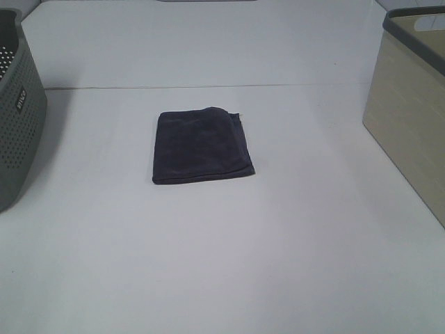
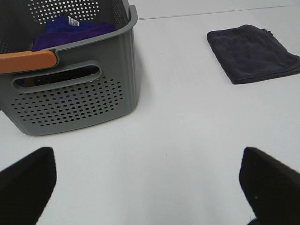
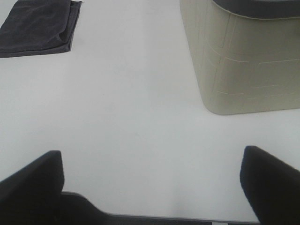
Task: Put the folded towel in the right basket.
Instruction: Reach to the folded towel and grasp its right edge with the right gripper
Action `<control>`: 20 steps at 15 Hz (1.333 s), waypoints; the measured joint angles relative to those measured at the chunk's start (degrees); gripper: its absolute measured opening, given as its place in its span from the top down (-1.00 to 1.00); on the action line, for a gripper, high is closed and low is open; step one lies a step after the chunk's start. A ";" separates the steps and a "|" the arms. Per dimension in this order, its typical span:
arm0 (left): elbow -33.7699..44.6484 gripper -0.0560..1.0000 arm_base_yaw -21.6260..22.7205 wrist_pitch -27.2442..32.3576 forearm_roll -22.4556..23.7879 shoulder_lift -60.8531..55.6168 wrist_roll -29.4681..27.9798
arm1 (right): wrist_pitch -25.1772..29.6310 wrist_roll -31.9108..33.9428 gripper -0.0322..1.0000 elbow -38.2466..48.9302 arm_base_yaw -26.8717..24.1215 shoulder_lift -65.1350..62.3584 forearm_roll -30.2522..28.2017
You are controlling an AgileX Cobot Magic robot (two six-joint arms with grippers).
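From the high camera, the folded towel (image 1: 201, 146) lies on the table (image 1: 222, 264), well apart from the grey basket (image 1: 17, 118) at the left and the beige basket (image 1: 410, 118) at the right. At my left wrist, my left pincer (image 2: 150, 187) is spread, empty, near the grey basket with purple cloth (image 2: 75, 30) inside; at my right wrist, my right pincer (image 3: 150, 185) is spread, near the beige basket.

A: "How is light falling around the folded towel (image 1: 201, 146)?"

B: "Brightly and evenly from overhead. The white table (image 1: 208, 271) is glowing pale, with only a thin shadow hugging the towel's near edge."

A: "Sharpness?"

B: "Everything is looking slightly soft. Left of the towel, the grey basket (image 1: 17, 118) is casting a faint shadow."
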 joint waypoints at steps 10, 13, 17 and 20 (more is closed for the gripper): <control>0.00 -0.98 0.00 0.00 0.00 0.00 0.00 | 0.00 0.00 -0.96 0.00 0.00 0.00 0.00; 0.00 -0.98 0.00 0.00 0.00 0.00 0.00 | 0.00 0.00 -0.96 0.00 0.00 0.00 0.00; 0.00 -0.98 0.00 0.00 0.00 0.00 0.00 | 0.00 -0.52 -0.96 -0.23 0.00 0.23 0.11; 0.00 -0.98 0.00 0.00 0.00 0.00 0.00 | 5.21 -0.97 -0.96 -14.09 0.00 26.70 4.53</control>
